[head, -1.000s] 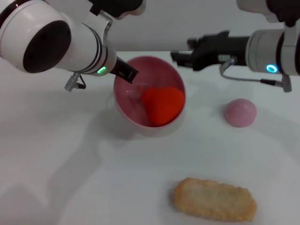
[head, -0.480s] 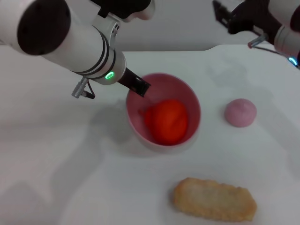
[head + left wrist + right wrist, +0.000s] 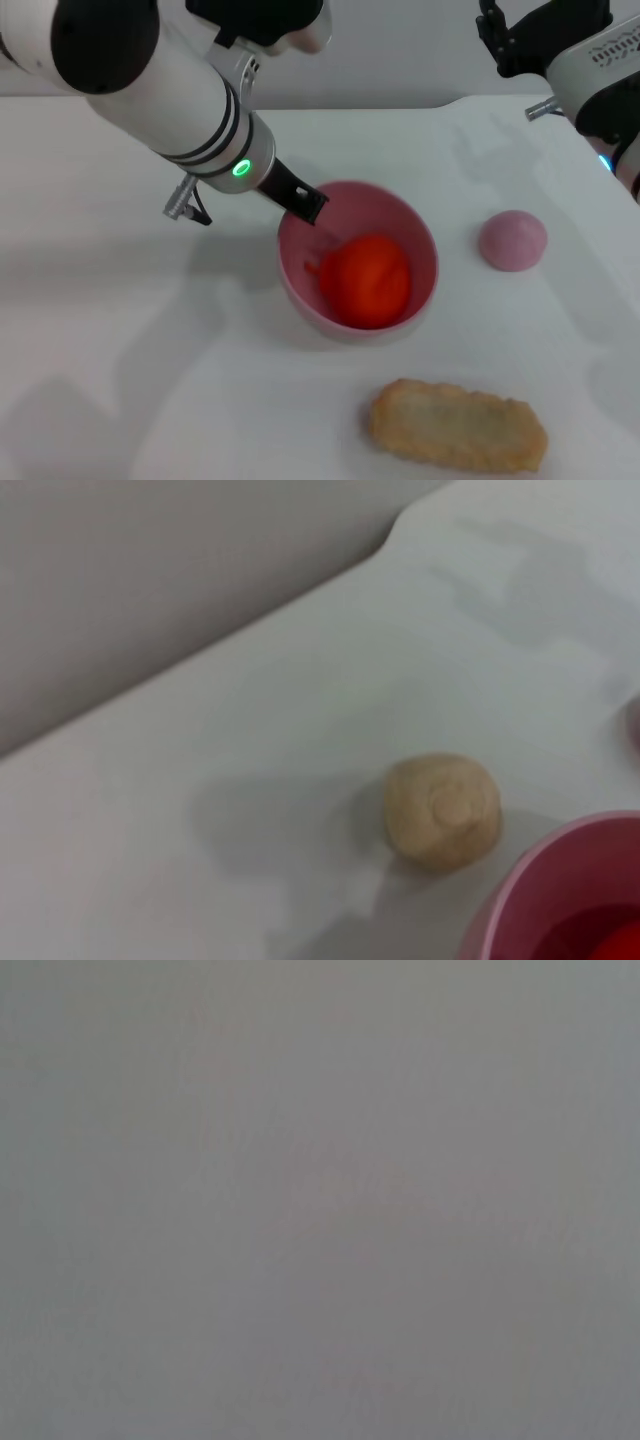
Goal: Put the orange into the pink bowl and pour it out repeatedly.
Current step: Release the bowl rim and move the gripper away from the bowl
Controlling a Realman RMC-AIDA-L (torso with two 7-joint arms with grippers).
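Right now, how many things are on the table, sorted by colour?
Orange-red: 1, the glossy toy orange, lying inside the bowl.
Pink: 2, the deep round plastic pink bowl and a small dull pink ball.
Beige: 2, a small lumpy beige ball and a flat oblong crumbed beige biscuit piece.
Total: 5.

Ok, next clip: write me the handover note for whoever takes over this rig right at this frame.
Left gripper: shut on the far-left rim of the pink bowl, which is held upright above the white table.
Right gripper: raised at the far right, away from the work, holding nothing visible.
The orange lies inside the bowl.
Nearby: a dull pink ball to the bowl's right, a beige ball just behind the bowl, a breaded patty in front.
Done: orange in bowl. Left: pour it out, then repeat.
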